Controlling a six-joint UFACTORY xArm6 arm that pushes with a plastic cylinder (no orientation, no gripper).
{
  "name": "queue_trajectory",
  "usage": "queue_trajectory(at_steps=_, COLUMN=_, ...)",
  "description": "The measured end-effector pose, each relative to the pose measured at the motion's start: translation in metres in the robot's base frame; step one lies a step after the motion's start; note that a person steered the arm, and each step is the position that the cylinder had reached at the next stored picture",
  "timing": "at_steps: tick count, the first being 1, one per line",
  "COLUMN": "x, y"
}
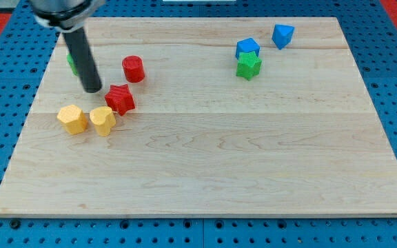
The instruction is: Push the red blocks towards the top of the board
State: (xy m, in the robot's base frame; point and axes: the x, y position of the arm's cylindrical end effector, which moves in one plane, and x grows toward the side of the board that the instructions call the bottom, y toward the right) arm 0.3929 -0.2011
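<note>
Pale wooden board [205, 151] on blue pegboard carries the red cylinder [134, 69] and red star [120, 99] at far left. My tip [92, 89] (a bare rod, no claw to open or close) sits just left of the star. Both look light, rigid, slippery; push each from its near side.

the arm comes in from the view's top left corner, only its blurred grey end showing there. from it the dark rod [81, 58] slants down toward the view's right, nearly upright. my tip [93, 90] rests low at the board's left side.
</note>
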Motion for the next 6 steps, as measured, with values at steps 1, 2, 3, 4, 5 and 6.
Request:
queue_trajectory(at_steps=1, x=0.03, y=-0.013)
queue_trajectory(at_steps=2, x=0.048, y=0.027)
queue_trajectory(at_steps=3, x=0.035, y=0.079)
queue_trajectory(at_steps=4, x=0.005, y=0.11)
queue_trajectory(at_steps=5, x=-0.056, y=0.111)
queue_trajectory(at_steps=6, x=-0.023, y=0.132)
